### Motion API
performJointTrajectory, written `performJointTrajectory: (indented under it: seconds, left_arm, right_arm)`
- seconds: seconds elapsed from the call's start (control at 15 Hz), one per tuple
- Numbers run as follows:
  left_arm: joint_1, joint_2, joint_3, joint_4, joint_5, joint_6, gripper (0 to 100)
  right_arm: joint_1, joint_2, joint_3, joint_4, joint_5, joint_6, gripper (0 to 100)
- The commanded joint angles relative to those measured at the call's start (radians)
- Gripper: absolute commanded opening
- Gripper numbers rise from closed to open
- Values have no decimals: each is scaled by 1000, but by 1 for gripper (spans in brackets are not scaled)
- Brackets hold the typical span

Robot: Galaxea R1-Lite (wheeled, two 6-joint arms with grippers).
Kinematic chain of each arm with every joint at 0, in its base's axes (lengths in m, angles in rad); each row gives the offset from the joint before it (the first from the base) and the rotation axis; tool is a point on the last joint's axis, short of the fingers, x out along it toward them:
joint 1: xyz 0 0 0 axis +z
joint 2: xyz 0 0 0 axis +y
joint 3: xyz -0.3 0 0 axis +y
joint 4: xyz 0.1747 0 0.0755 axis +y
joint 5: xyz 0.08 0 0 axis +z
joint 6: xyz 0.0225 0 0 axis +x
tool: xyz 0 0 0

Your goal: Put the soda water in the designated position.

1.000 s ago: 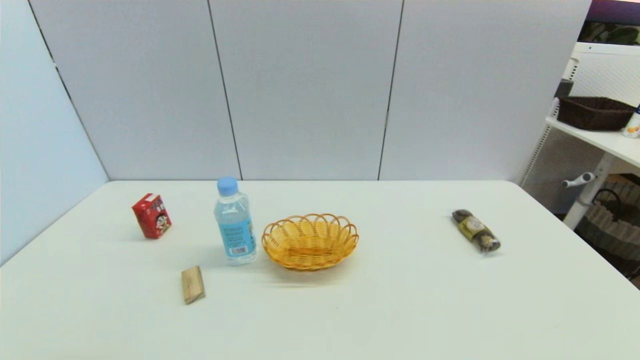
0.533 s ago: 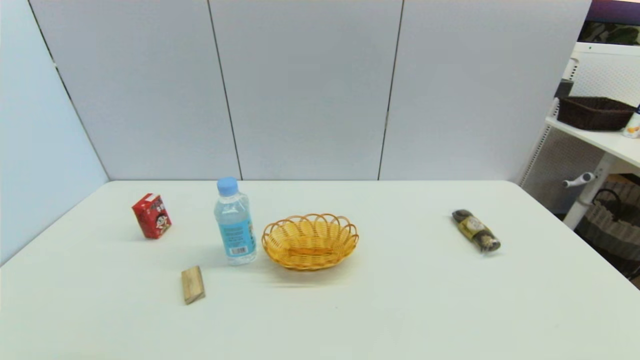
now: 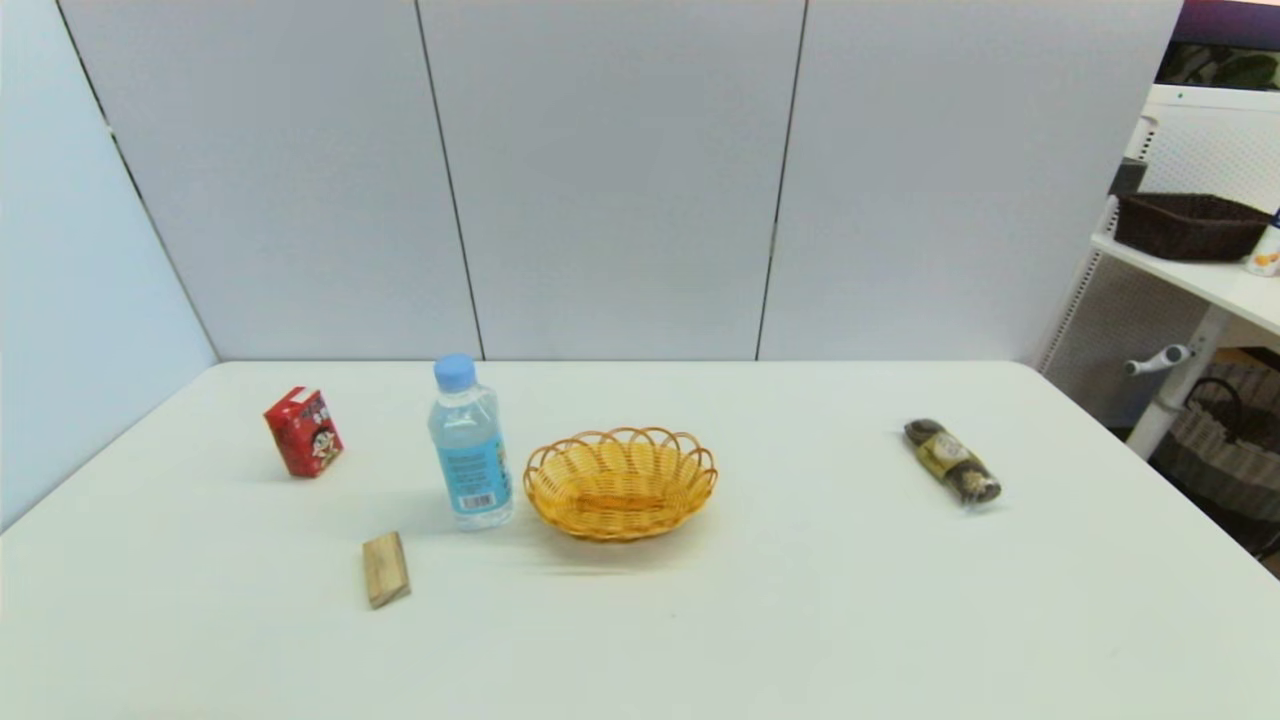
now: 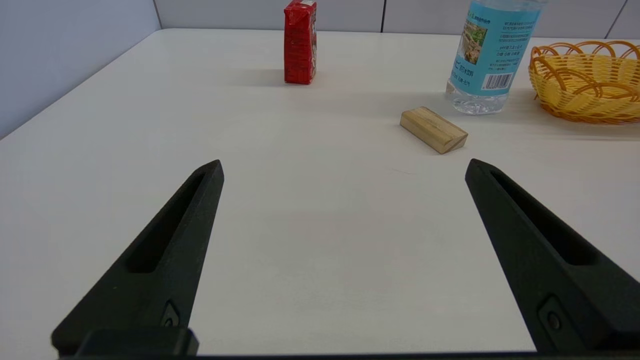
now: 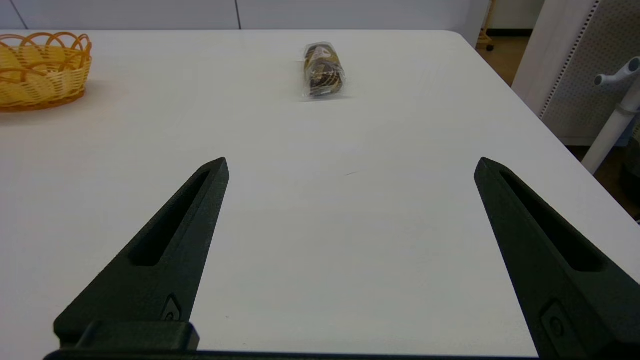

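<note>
Both arms sit low at the near edge of the worktop [image 3: 820, 620], outside my head view. Left tool [image 4: 345, 167]: fingers spread wide, nothing between them. Right tool [image 5: 350, 165]: fingers likewise spread wide, nothing held.

Ahead of the left tool I have a broad stretch of bare worktop. Beyond it, off toward the right finger's side, lies a small wooden block [image 4: 433, 129], and just past that stands the soda water [image 4: 487, 60], upright on the worktop. The yellow basket [image 4: 585, 82] sits just beside the bottle, farther to that side; I see a narrow gap between them in the head view. A red carton [image 4: 300, 42] stands well ahead of the left tool, apart from the rest, with the wall panel edge running off to its side.

Ahead of the right tool: open worktop, then a wrapped dark snack pack [image 5: 324, 70] lying alone. The worktop's side edge and rounded corner lie beyond its right finger.

The left wrist view cuts the bottle off above its label; only the head view shows its blue cap. The pack's print I can't read.
</note>
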Motion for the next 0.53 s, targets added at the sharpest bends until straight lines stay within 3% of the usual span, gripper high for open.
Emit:
performJointTrajectory:
  seconds: [0.07,0.53]
  left_arm:
    - [0,0,0,-1,0,0,100]
    - [0,0,0,-1,0,0,100]
  right_arm:
    - [0,-2,0,-1,0,0,100]
    - [0,-2,0,-1,0,0,100]
